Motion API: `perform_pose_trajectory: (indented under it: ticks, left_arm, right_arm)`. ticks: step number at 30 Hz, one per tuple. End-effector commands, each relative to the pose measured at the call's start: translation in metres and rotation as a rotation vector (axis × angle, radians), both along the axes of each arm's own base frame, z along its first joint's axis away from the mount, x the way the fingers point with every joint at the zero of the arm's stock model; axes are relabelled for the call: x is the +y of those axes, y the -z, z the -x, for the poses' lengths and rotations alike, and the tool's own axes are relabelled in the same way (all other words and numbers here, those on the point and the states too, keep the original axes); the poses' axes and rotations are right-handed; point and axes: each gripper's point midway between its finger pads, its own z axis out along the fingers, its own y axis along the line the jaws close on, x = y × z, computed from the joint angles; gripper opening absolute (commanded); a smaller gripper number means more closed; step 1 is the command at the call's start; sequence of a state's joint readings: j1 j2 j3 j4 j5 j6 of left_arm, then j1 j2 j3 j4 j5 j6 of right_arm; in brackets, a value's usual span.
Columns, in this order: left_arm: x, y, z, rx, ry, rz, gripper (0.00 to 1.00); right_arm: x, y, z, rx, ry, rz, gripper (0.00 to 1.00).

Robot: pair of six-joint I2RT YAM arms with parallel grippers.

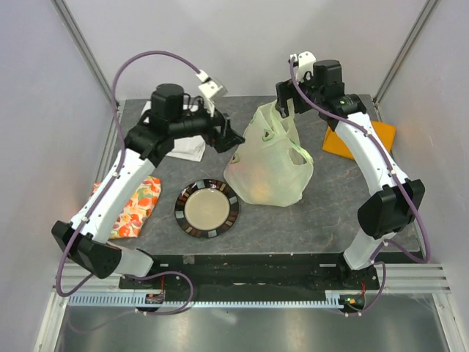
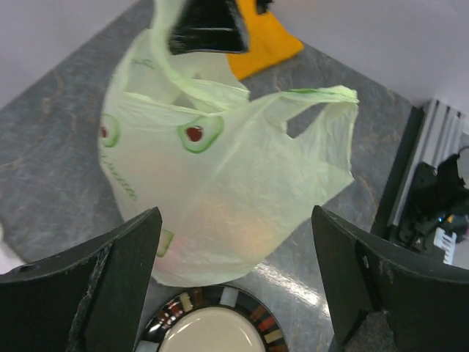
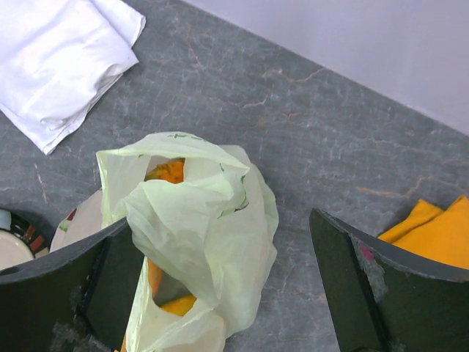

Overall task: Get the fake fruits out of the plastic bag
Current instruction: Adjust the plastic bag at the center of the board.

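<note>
Up top, the fixed camera sits high behind my bases, looking down and forward, far enough back to take in both arms. Left wrist camera: staring out between the fingers of my left gripper [image 2: 234, 213], close on the plastic bag [image 2: 220, 176] dead ahead, the plate [image 2: 183, 304] just under the fingertips. Right wrist camera: looking steeply down past my right gripper [image 3: 218, 220], very close, bag against one finger. All three views share bag and plate; both wrist views also catch the orange cloth [image 3: 432, 235].

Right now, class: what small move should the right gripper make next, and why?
Probably shift sideways and close on the bag: the right gripper is open, the bag's top lies against one finger, and the fruits are still inside.
</note>
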State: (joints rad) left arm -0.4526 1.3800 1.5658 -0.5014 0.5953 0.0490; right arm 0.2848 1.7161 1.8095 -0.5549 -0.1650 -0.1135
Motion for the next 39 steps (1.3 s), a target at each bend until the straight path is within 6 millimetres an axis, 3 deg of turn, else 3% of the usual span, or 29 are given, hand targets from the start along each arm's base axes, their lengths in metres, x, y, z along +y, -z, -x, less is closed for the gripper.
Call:
perform_pose_trajectory:
  ticks: [1, 3, 7, 9, 12, 13, 15, 16, 17, 20, 23, 27, 29, 36, 39]
  left_arm:
    - [-0.03, 0.001, 0.009, -0.059, 0.076, -0.009, 0.91]
    - [-0.048, 0.011, 0.015, -0.04, 0.101, -0.013, 0.91]
    - [-0.08, 0.005, 0.031, -0.036, 0.2, 0.029, 0.9]
    - [-0.1, -0.003, 0.044, -0.075, 0.287, 0.068, 0.89]
    - [-0.133, -0.004, 0.054, -0.086, 0.369, 0.086, 0.88]
    - [-0.151, -0.004, 0.064, -0.106, 0.412, 0.084, 0.88]
    - [-0.17, -0.001, 0.067, -0.17, 0.405, 0.052, 0.88]
    - [-0.19, 0.006, 0.077, -0.198, 0.422, 0.027, 0.88]
    - [-0.194, 0.009, 0.065, -0.205, 0.33, 0.0, 0.86]
    - [-0.212, 0.02, 0.066, -0.159, 0.263, -0.002, 0.87]
    - [-0.225, 0.031, 0.065, -0.261, 0.221, -0.083, 0.86]
    - [-0.207, 0.027, 0.055, -0.403, 0.183, -0.183, 0.88]
    - [-0.198, 0.036, 0.054, -0.463, 0.204, -0.255, 0.94]
    - [-0.188, 0.06, 0.017, -0.619, 0.209, -0.467, 0.95]
    - [-0.182, 0.081, 0.03, -0.596, 0.353, -0.516, 0.91]
  right_arm:
    - [0.0, -0.021, 0.006, -0.014, 0.002, -0.071, 0.96]
    - [-0.006, -0.009, 0.008, 0.013, 0.036, -0.064, 0.88]
    - [-0.033, -0.007, 0.001, 0.023, 0.128, -0.094, 0.33]
    - [-0.04, -0.014, -0.003, 0.022, 0.152, -0.149, 0.27]
    - [-0.047, -0.014, -0.009, 0.043, 0.153, -0.199, 0.1]
    - [-0.05, -0.012, -0.012, 0.05, 0.156, -0.207, 0.0]
    - [-0.047, -0.013, -0.013, 0.061, 0.139, -0.238, 0.0]
    - [-0.048, -0.013, -0.013, 0.067, 0.136, -0.243, 0.0]
    - [-0.048, -0.012, -0.014, 0.072, 0.139, -0.256, 0.0]
    - [-0.047, -0.017, -0.012, 0.078, 0.125, -0.285, 0.0]
    - [-0.051, -0.016, -0.01, 0.088, 0.135, -0.289, 0.0]
    - [-0.059, -0.02, -0.005, 0.09, 0.149, -0.302, 0.0]
    - [-0.06, -0.02, -0.003, 0.089, 0.148, -0.301, 0.0]
    - [-0.059, -0.012, -0.009, 0.102, 0.158, -0.325, 0.0]
    - [-0.061, -0.01, -0.013, 0.104, 0.17, -0.327, 0.0]
